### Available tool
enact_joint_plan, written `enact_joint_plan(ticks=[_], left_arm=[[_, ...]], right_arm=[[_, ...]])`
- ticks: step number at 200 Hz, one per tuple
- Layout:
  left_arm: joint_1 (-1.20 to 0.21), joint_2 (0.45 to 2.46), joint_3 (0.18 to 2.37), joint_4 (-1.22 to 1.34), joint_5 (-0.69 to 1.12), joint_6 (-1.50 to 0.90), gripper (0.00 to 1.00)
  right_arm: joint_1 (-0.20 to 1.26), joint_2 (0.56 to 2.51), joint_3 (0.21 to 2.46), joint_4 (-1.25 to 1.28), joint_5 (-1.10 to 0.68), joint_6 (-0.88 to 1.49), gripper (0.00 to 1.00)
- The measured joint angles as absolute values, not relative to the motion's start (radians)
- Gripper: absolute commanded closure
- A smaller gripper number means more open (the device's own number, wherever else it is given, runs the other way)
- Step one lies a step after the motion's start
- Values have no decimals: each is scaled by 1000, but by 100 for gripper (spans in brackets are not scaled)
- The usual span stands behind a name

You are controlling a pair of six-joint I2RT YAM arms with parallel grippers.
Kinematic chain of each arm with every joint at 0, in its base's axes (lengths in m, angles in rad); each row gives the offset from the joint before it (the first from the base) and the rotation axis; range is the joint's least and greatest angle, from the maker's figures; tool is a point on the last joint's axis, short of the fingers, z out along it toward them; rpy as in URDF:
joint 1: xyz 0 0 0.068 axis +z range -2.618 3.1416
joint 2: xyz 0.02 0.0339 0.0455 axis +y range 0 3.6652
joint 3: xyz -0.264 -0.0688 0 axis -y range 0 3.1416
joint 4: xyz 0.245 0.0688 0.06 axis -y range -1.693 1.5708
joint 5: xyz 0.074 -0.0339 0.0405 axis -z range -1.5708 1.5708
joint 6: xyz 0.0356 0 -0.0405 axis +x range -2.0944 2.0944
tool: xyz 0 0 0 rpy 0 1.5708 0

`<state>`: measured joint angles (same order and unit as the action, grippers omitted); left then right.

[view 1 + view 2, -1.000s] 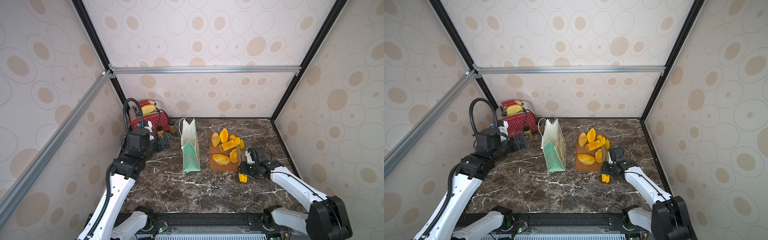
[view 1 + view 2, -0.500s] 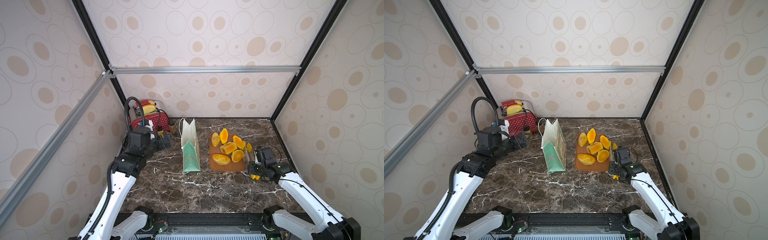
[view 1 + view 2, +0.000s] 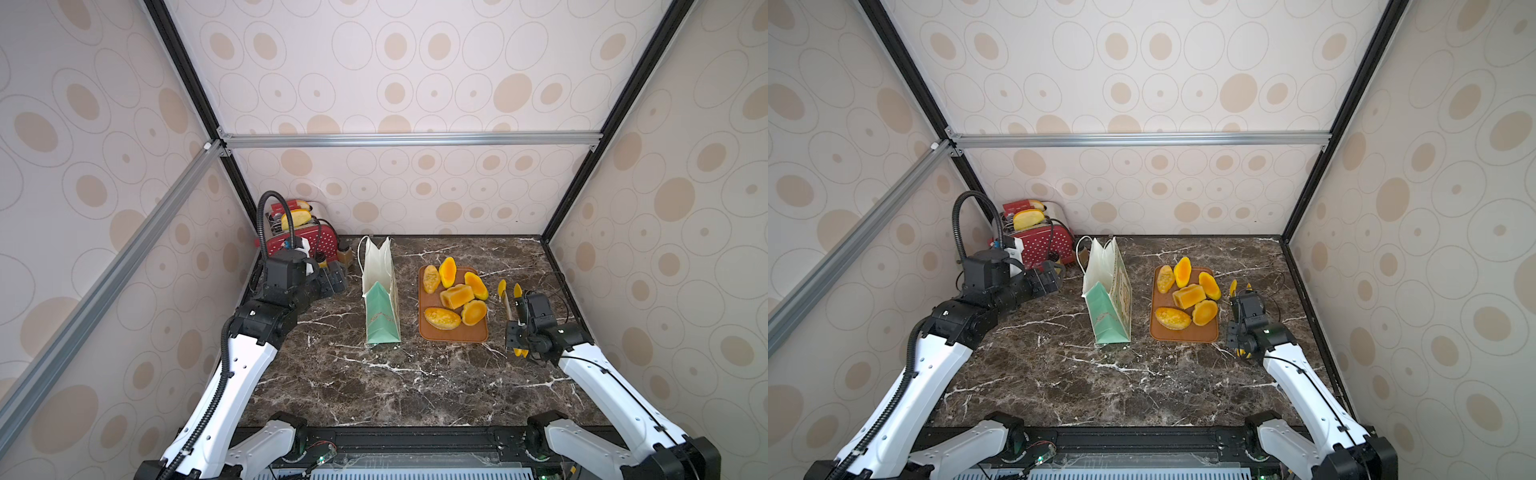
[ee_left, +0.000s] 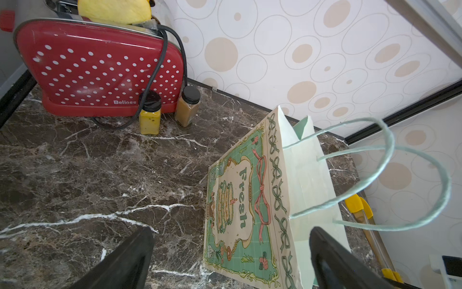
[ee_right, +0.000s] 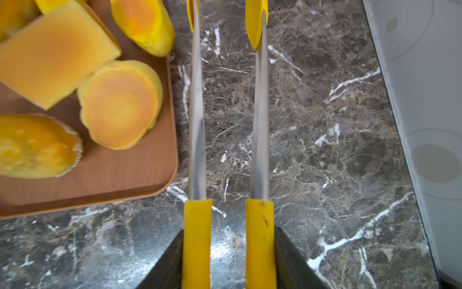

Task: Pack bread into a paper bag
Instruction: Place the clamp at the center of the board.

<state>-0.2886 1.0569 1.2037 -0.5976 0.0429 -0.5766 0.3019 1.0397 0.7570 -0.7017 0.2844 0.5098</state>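
In both top views we see the right gripper (image 3: 515, 332) swung outward since a second ago. Then it held the yellow-tipped metal tongs (image 3: 507, 307) pinched together over the edge of the brown wooden board (image 3: 453, 336). Now the tongs reach ahead of its fingers over the dark marble tabletop (image 3: 374, 395), just beside the board, with their tips sprung apart. The left gripper (image 3: 334, 279) has hardly shifted. The six golden-yellow toy bread pieces (image 3: 456, 296) all lie on the board, to the left of the right fingers and outside the mint-green paper bag (image 3: 380, 299). The bag stands upright and open just ahead of the left fingers. In the left wrist view the left fingers (image 4: 130, 257) are spread wide and grasp nothing. The bag (image 4: 240, 207) stands just beyond them, with "Fresh" printed beside a stacked-sandwich drawing. Farther off, the red white-dotted toaster (image 4: 100, 72) reads "Belinee", and two small black-lidded jars (image 4: 150, 117) stand against it. In the right wrist view the right fingers (image 5: 170, 265) press from both sides on the tongs' (image 5: 197, 125) yellow handles, grasping them. The board (image 5: 140, 175) and bread (image 5: 120, 105) lie beside the nearer tong arm.
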Motion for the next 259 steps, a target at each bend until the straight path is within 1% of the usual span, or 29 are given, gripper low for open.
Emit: enact_joint_plan(ticks=[53, 84, 124, 144, 156, 208, 259], left_arm=[[-336, 1074, 1198, -498, 75, -517, 1], [-375, 1058, 1184, -419, 80, -492, 1], [-379, 989, 1190, -414, 38, -482, 1], [-379, 986, 1210, -422, 22, -482, 1], [-379, 988, 1216, -427, 15, -483, 1], [-379, 1005, 1216, -434, -10, -497, 1], [-380, 1031, 1216, -434, -10, -500, 1]], right_arm=[[119, 1201, 688, -586, 236, 481, 47], [92, 1306, 688, -513, 205, 472, 44], [72, 1437, 708, -479, 151, 466, 42], [71, 1477, 744, -474, 133, 464, 28], [72, 1497, 760, -466, 127, 460, 23], [72, 1518, 779, -458, 110, 455, 17], [71, 1528, 786, -456, 112, 486, 6]])
